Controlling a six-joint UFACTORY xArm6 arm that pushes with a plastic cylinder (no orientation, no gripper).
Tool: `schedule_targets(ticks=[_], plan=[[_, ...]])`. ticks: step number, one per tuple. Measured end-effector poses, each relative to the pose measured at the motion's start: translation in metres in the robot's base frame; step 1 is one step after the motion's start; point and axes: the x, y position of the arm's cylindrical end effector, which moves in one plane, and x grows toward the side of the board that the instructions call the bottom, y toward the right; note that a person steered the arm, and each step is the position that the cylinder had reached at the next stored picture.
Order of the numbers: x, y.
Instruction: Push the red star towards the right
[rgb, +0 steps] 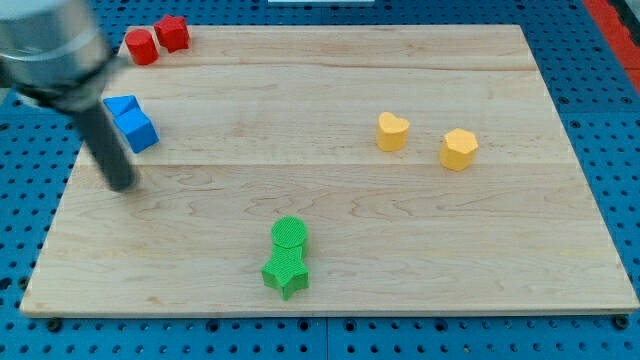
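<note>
A pale wooden desk (330, 240) is filling most of the view, lying on a blue perforated surface (625, 120). The arm is carrying no pincer, so there is nothing released or clenched to report; a dark rod is reaching down from the view's upper left, and my tip (122, 186) is resting on the desk near its left edge, just below the blue blocks and well below the red pair.

Eight blocks are sitting on the desk, two of each colour. Two green ones are touching near the view's bottom centre: a green round block (291, 235) directly above a green star (285, 273). Two blue blocks are touching at the left: a blue cube (137, 129) and another blue block (120, 105) just above it, partly hidden by the rod. Two yellow ones are standing apart at the right of centre: a yellow heart (392, 131) and a yellow hexagonal block (459, 149).

The red star (172, 33) is sitting at the desk's top-left corner, close to the top edge, with a red cylinder (141, 46) touching its left side. The star is looking compact, with no clear long axis, and which way its points are facing is too small to tell
</note>
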Motion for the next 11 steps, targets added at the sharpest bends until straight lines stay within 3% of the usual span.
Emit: schedule_targets(ticks=[2,3,4,5,6,7,8,10,11], plan=[[-0.036,-0.027],[-0.102,0.039],[-0.164,0.033],[-0.178,-0.024],[-0.181,-0.027],[-0.256,-0.009],[-0.253,0.003],[-0.23,0.178],[-0.258,0.12]])
